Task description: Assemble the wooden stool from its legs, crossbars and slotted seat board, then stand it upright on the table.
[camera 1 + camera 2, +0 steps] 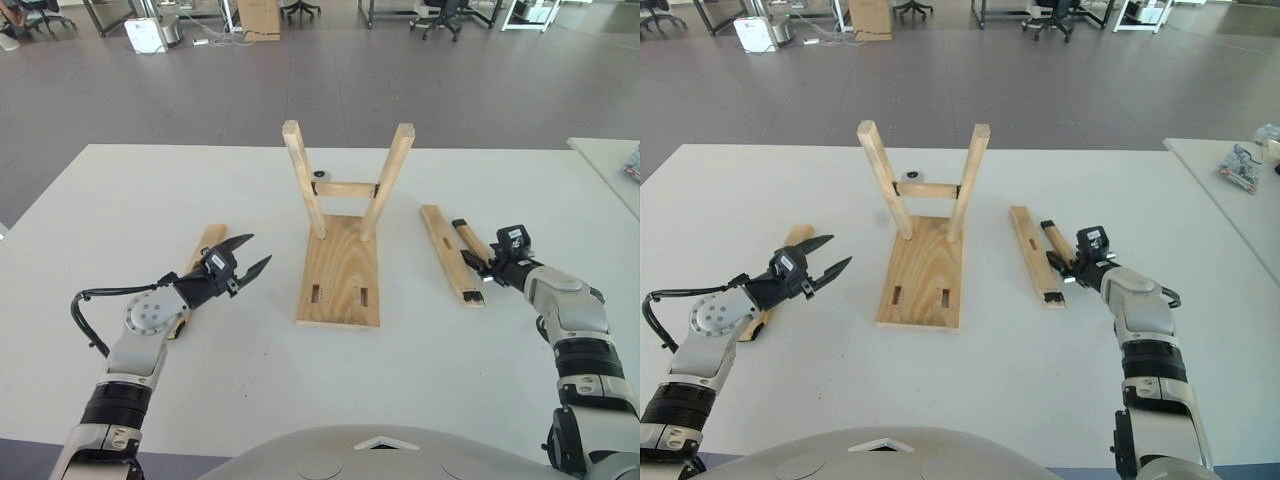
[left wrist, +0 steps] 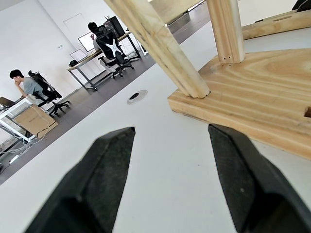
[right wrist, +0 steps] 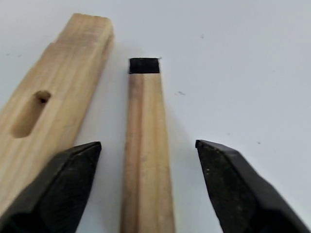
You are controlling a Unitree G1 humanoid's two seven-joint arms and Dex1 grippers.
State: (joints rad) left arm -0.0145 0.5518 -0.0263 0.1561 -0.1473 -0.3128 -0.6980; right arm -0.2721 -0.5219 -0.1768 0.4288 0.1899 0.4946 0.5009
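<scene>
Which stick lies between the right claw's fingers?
The thin crossbar with the black end sits inside the open right claw; the wider slotted leg lies beside it.

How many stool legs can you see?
4 legs: two standing in the seat board's far end; one lying right of the board by the right gripper; one lying left, partly under the left gripper.
</scene>
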